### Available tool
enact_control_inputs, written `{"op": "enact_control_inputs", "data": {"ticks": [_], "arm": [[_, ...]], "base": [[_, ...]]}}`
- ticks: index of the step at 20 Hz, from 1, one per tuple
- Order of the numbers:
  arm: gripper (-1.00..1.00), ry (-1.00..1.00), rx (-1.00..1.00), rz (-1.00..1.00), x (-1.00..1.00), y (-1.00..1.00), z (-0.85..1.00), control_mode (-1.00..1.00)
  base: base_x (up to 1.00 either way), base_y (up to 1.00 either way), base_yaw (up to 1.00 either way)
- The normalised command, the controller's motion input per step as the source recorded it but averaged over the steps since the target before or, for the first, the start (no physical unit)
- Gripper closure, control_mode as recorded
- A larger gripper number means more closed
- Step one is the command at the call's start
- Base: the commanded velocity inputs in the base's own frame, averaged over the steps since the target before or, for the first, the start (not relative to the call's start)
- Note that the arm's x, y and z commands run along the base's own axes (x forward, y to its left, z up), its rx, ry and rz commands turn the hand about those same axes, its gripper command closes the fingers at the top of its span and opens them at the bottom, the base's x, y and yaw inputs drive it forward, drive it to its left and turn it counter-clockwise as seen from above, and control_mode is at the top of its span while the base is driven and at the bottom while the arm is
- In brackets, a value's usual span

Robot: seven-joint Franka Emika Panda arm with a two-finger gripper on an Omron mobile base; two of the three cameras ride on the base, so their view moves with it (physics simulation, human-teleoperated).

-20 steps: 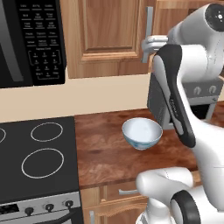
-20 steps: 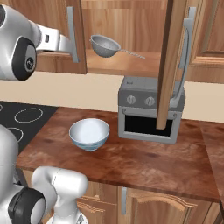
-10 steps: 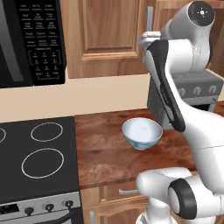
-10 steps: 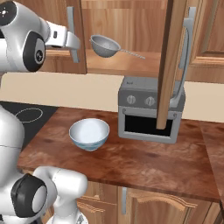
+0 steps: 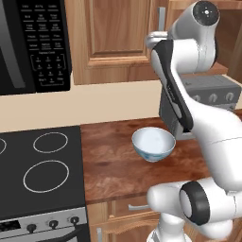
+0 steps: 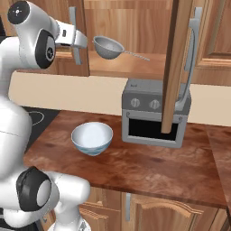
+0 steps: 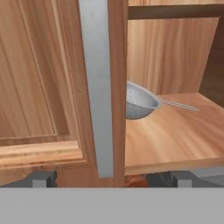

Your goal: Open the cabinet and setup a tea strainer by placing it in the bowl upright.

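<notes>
With my tool (image 7: 112, 177) fully open and empty at the left door's handle (image 7: 98, 87), the strainer (image 6: 108, 47) on the cabinet (image 6: 135, 27) shelf looks light, stiff and slippery; I judge its rim safer than the thin handle.

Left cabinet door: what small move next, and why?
Probably ease the open gripper forward around the left door's handle and close. That door still partly hides the tea strainer on the shelf; the right door already stands open.
</notes>
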Motion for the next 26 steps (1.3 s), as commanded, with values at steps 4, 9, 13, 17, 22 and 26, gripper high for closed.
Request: {"op": "enact_control_inputs", "data": {"ticks": [4,9,13,17,22,26], "arm": [[-1.00,0.00,0.00,0.00,0.53,0.01,0.00,-1.00],[-1.00,0.00,0.00,0.00,0.52,0.00,0.00,-1.00],[-1.00,0.00,0.00,0.00,0.48,0.00,-0.08,-1.00],[-1.00,0.00,-0.01,0.00,0.47,0.00,-0.12,-1.00],[-1.00,0.00,-0.01,0.00,0.48,0.00,-0.14,-1.00],[-1.00,0.00,0.00,0.00,0.43,0.01,-0.06,-1.00]], "base": [[0.00,0.00,0.00],[0.00,0.00,0.00],[0.00,0.00,0.00],[0.00,0.00,0.00],[0.00,0.00,0.00],[0.00,0.00,0.00]]}}
